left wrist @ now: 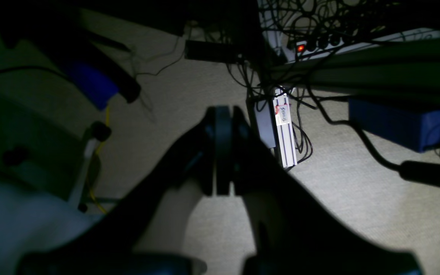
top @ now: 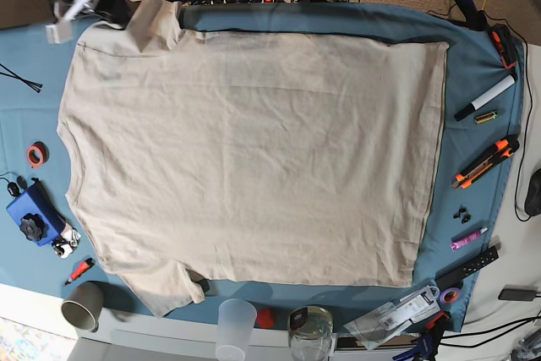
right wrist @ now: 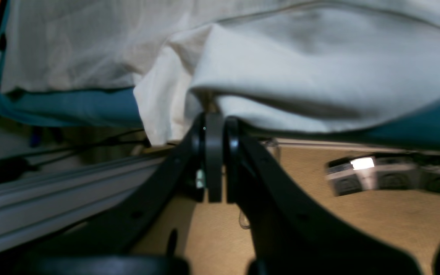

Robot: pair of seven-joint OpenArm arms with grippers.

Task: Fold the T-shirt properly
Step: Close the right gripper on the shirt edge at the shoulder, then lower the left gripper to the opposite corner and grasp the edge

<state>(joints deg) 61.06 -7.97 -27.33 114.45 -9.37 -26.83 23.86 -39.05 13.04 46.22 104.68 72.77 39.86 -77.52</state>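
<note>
The beige T-shirt [top: 254, 150] lies spread flat on the teal tablecloth [top: 473, 57], collar end to the left in the base view. Its far-left sleeve [top: 156, 19] is bunched up at the table's back edge. My right gripper [top: 125, 13] is at that sleeve. In the right wrist view the right gripper [right wrist: 214, 116] is shut, its tips pinching the hanging fold of the T-shirt [right wrist: 281, 76] at the table edge. My left gripper [left wrist: 223, 112] is shut on nothing, out over the carpeted floor among cables.
Tools line the right side: a marker [top: 486, 97], an orange knife [top: 486, 161], a pink pen [top: 469, 238]. At the left sit a blue box [top: 32, 217] and a red tape roll [top: 35, 155]. A paper cup [top: 83, 303], plastic cup [top: 235, 327] and jar [top: 310, 336] stand at the front.
</note>
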